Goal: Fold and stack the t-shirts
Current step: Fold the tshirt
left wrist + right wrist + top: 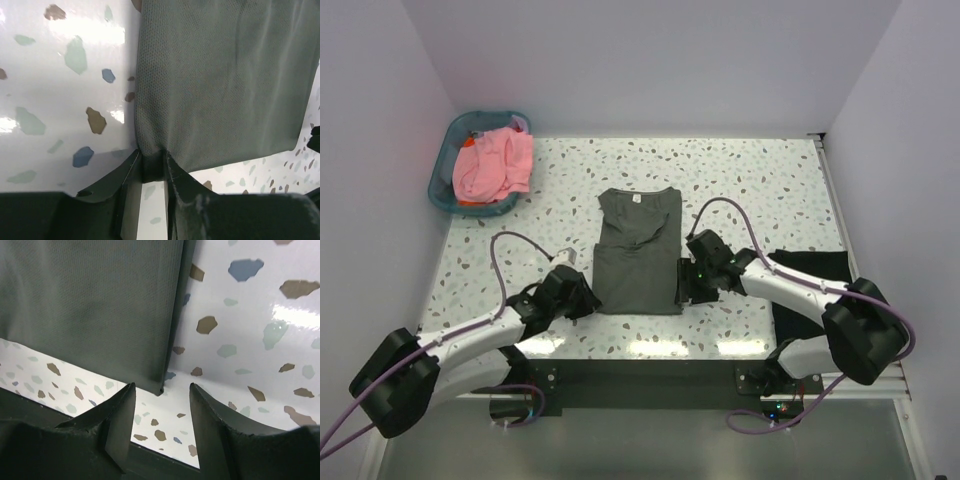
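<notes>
A dark olive-grey t-shirt [638,255] lies folded lengthwise in the middle of the table, collar at the far end. My left gripper [588,300] is at its near left corner and is shut on that corner [152,160]; the cloth [220,75] spreads out ahead of it. My right gripper [682,285] is at the near right corner, open [162,390], with the shirt's corner [100,305] just ahead of the fingertips and not touching them. A black t-shirt [810,285] lies at the right, partly under my right arm. A salmon-pink t-shirt [495,165] is in the basket.
A teal plastic basket [442,175] stands at the far left corner of the speckled table [770,190]. White walls close in the back and both sides. The table's near edge runs just behind both grippers.
</notes>
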